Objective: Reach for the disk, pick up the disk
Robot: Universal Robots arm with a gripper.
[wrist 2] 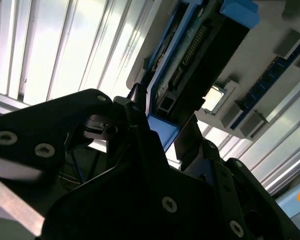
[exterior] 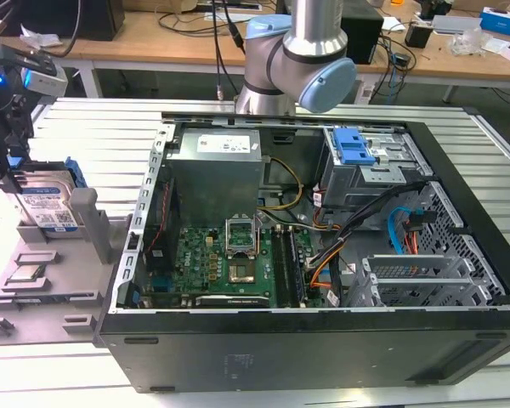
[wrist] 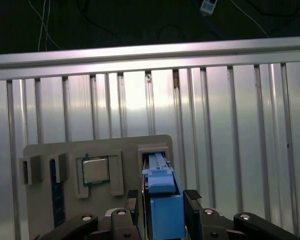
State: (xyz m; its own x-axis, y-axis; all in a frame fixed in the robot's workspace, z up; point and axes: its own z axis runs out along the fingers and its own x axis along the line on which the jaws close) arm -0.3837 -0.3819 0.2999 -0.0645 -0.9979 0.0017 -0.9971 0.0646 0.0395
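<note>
Black, my claw (wrist: pixel 162 199) hangs astride the disk (exterior: pixel 44 204), which stands on edge in its grey holder (exterior: pixel 87 223) at the exterior view's left, so its top is reachable; whether it is clamped I cannot tell.

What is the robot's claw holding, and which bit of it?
It cannot be told. The gripper is down over the blue top edge of the disk, which stands in the grey holder.
</note>
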